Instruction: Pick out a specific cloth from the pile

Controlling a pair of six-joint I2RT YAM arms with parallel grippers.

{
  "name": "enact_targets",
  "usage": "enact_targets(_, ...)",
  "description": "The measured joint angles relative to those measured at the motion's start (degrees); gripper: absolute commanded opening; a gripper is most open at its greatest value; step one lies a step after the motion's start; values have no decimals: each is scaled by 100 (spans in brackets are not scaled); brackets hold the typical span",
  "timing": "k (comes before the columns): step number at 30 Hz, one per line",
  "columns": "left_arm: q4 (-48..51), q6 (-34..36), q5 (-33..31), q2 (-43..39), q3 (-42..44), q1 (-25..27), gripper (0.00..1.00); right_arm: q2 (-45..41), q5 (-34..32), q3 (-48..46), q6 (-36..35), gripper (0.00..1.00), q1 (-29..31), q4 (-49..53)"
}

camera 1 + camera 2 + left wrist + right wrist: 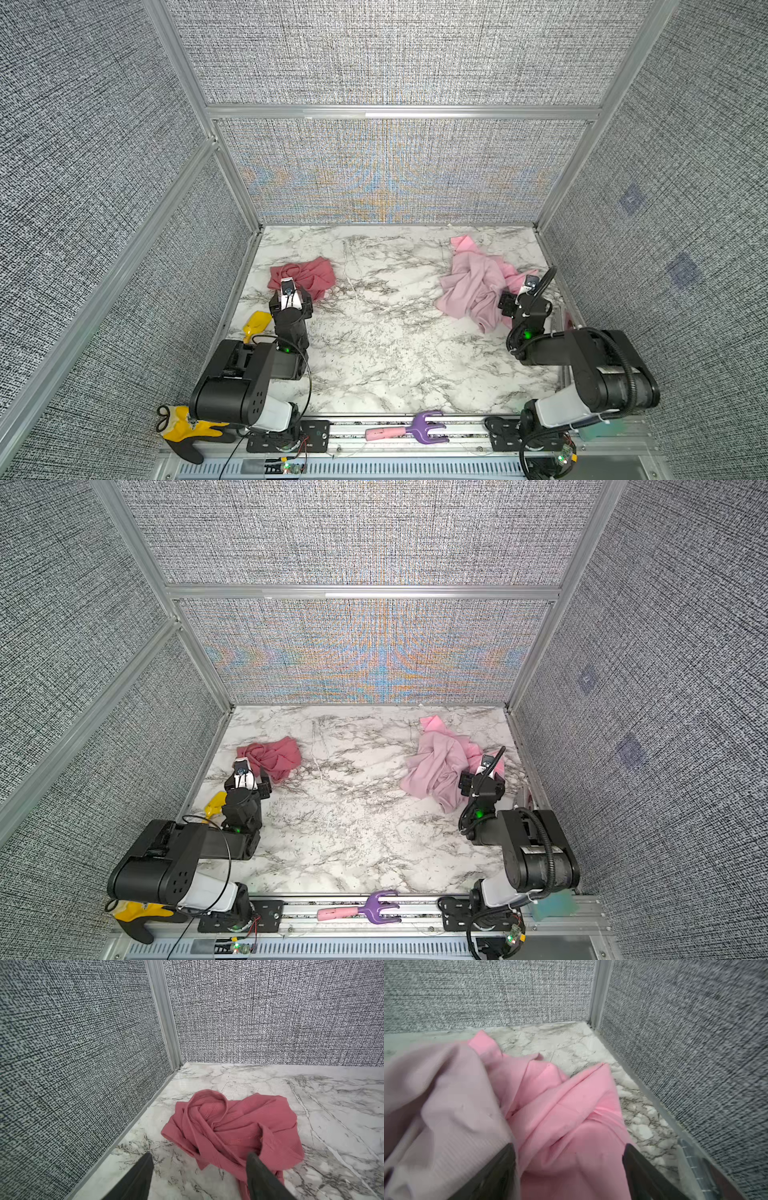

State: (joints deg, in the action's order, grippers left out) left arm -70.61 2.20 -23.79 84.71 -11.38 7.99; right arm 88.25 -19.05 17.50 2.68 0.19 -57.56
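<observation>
The left gripper [199,1155] is open, with nothing held between its fingers [141,1176]. The cloth [239,1126] lies crumpled on the table [332,1126] just ahead of the fingertips. One finger overlaps the cloth's near edge in the left wrist view; whether it touches the fabric I cannot tell. The other finger stands over bare marble. In both top views the cloth [307,274] sits alone, well apart from the pile [473,286].

Across the table, the right gripper [569,1147] is open too, its fingers [500,1163] spread wide over the pile [467,1105]. Bright pink fabric bulges up between them and paler mauve folds lie beside one finger. Nothing looks clamped.

Judging by this layout, the main work looks done: the cloth is out of the heap and lying by itself. What may remain is small, perhaps only drawing both arms back, or a fresh grasp if the cloth must go elsewhere.
</observation>
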Motion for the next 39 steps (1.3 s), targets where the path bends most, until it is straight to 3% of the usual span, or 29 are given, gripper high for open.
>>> enact_targets(9,-267,-7,127,0,229,-33,75,15,428,-22,61,86,-87,-101)
enact_targets(22,-1180,20,540,398,566,-144,75,22,450,-22,66,90,-87,-105)
enact_targets(26,-1003,-39,791,367,234,-352,88,24,455,-22,83,98,-94,-107)
enact_targets(32,-739,-76,1086,363,179,-428,90,22,466,-22,103,99,-92,-109)
enact_targets(34,-723,-83,1086,363,181,-437,99,22,466,-22,103,99,-92,-111)
enact_targets(39,-723,-109,1139,363,186,-437,99,24,466,-22,101,99,-92,-111)
